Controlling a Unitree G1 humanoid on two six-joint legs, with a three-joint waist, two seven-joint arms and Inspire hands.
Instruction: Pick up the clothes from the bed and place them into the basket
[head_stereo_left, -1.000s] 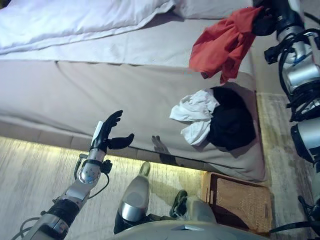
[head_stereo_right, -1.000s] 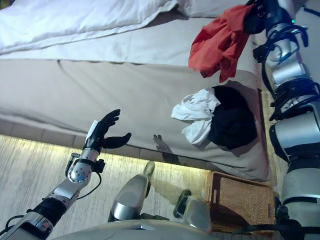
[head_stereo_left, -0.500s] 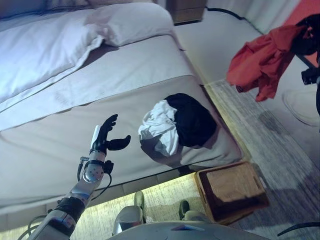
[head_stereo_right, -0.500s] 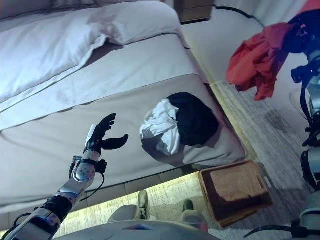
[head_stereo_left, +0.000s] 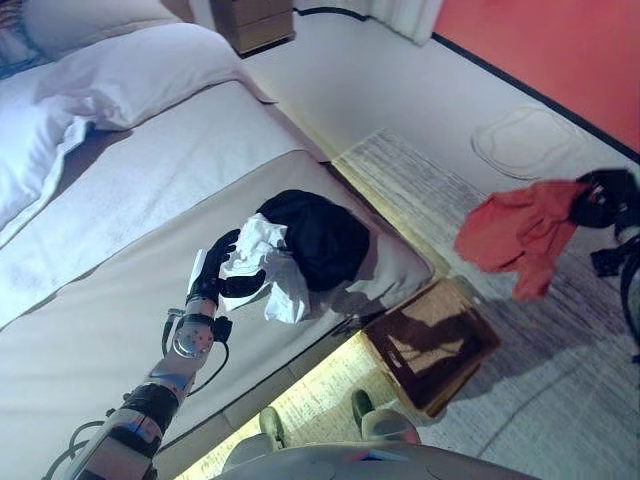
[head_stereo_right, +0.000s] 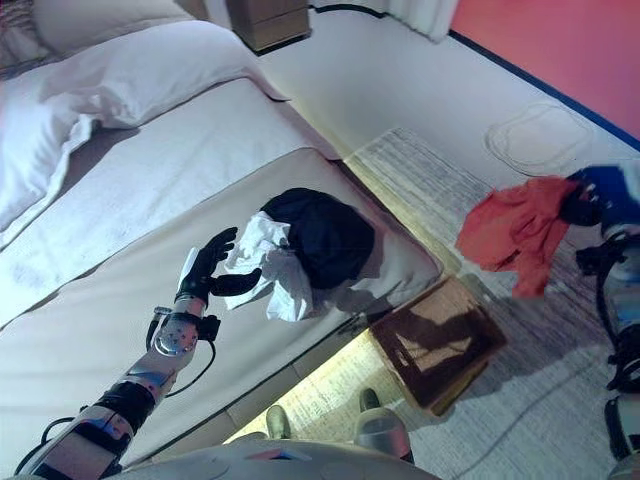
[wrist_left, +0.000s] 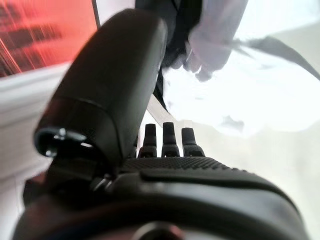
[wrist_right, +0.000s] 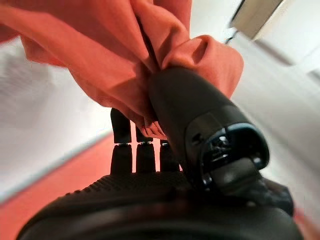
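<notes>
Left hand (head_stereo_left: 212, 277): raised over the bed's near edge, just left of the clothes pile; fingers straight, thumb spread out, nothing in it. Fingertips overlap the white cloth in the eye views; contact can't be confirmed. Its wrist view shows blown-out white and some black cloth past the fingers, and the red wall at upper left.
Bed (head_stereo_left: 110, 250): landmark. Grey cover on the near part, white sheet and pillows (head_stereo_left: 120, 70) toward its head; the head end is cut off by the frame edge.
White garment (head_stereo_left: 265, 270): crumpled on the bed's foot corner, left half of the pile, draping toward the bed edge.
Black garment (head_stereo_left: 315, 235): same corner, touching the white one on its right, partly under it; shape and type can't be made out.
Basket (head_stereo_left: 430, 340): brown wicker, on the floor just off the bed's foot corner, below the pile. Inside is in deep shadow, so contents can't be read.
Red garment (head_stereo_right: 515, 230): off the bed, hanging in the air over the floor, right of the basket and beyond it; not above the opening.
Right hand (head_stereo_left: 598, 200): far right of the bed, fingers and thumb curled into the red cloth's top bunch. Fingertips buried in fabric in its wrist view; arm cut off at the frame edge.
Round mat (head_stereo_left: 520, 140): pale, on the floor beyond the red garment, well away from the bed.
</notes>
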